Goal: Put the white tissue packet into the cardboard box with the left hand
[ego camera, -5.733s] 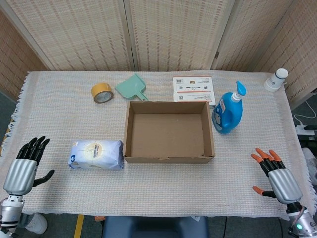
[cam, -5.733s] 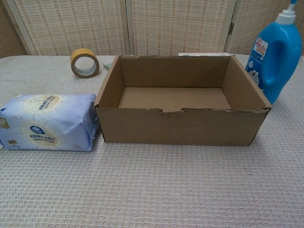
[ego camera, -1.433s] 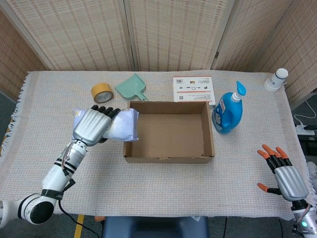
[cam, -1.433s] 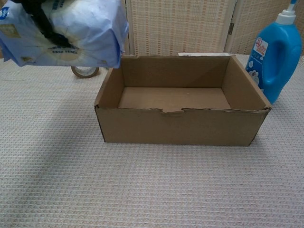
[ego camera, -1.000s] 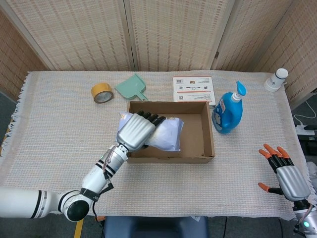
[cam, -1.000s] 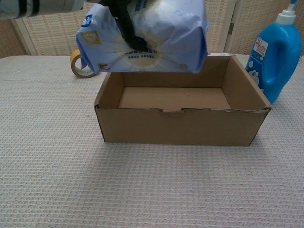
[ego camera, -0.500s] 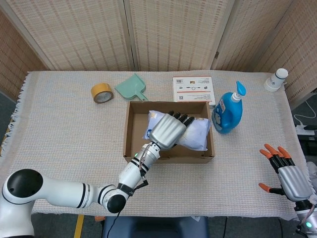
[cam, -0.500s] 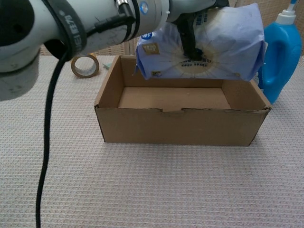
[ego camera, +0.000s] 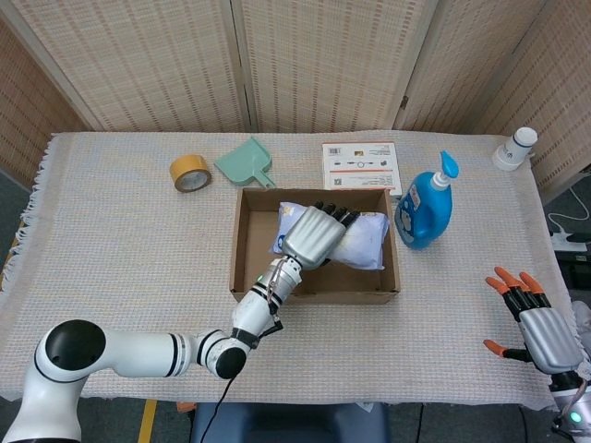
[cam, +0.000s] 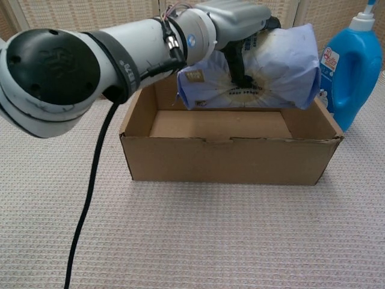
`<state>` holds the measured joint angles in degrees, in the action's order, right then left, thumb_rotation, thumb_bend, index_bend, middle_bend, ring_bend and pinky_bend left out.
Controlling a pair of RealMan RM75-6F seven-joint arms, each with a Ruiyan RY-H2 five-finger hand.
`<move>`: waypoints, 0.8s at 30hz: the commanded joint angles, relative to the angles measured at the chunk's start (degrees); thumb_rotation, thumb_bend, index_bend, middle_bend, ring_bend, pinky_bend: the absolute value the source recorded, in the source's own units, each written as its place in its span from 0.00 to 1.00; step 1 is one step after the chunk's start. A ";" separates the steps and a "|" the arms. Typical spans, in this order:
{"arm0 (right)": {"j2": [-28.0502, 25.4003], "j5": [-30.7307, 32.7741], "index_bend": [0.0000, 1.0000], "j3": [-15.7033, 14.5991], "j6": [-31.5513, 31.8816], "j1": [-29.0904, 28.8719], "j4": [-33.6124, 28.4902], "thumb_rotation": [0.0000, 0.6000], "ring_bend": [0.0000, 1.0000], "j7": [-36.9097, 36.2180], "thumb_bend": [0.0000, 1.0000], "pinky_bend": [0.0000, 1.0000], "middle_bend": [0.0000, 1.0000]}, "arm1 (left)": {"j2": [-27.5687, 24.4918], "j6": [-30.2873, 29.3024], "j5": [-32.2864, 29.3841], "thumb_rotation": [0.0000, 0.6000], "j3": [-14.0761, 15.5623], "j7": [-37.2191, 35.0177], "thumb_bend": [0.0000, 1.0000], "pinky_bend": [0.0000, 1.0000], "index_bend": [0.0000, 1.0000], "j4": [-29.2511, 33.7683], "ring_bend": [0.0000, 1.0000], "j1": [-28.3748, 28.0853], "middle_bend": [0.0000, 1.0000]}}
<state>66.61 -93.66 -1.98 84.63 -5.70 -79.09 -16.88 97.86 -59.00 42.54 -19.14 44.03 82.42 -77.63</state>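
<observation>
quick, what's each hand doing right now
Left hand: holding the white tissue packet over the cardboard box.
Right hand: open, fingers spread, holding nothing.

A blue detergent pump bottle (ego camera: pixel 425 210) stands just to the right of the left hand, on a woven cloth-covered table (ego camera: pixel 120 240). Beyond the hand lies a white printed card (ego camera: pixel 361 165). Further left sit a green dustpan (ego camera: pixel 247 163) and a roll of yellow tape (ego camera: pixel 189 173). A small white bottle (ego camera: pixel 515 148) stands far right.
</observation>
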 commanded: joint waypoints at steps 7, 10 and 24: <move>-0.02 -0.44 0.13 -0.32 -0.13 -0.04 -0.34 1.00 0.00 0.09 0.00 0.00 0.00 | -4.56 -3.05 6.36 1.00 0.51 -3.54 0.16 0.09 0.00 2.06 0.00 3.80 0.00; 0.12 -0.35 0.13 -0.31 -0.36 -0.13 -0.18 1.00 0.00 0.25 0.00 0.00 0.00 | -9.06 -5.17 7.20 1.00 1.79 -1.83 0.17 0.09 0.00 6.47 0.00 6.37 0.00; 1.24 -1.10 0.13 -1.13 -1.46 -0.40 -0.20 1.00 0.00 2.40 0.00 0.00 0.00 | -34.13 -27.70 19.65 1.00 13.29 -12.93 0.31 0.17 0.00 26.90 0.04 34.20 0.08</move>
<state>67.74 -94.71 -3.03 83.28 -6.06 -79.28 -14.62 68.01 -79.98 55.76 -10.57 37.45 105.88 -51.24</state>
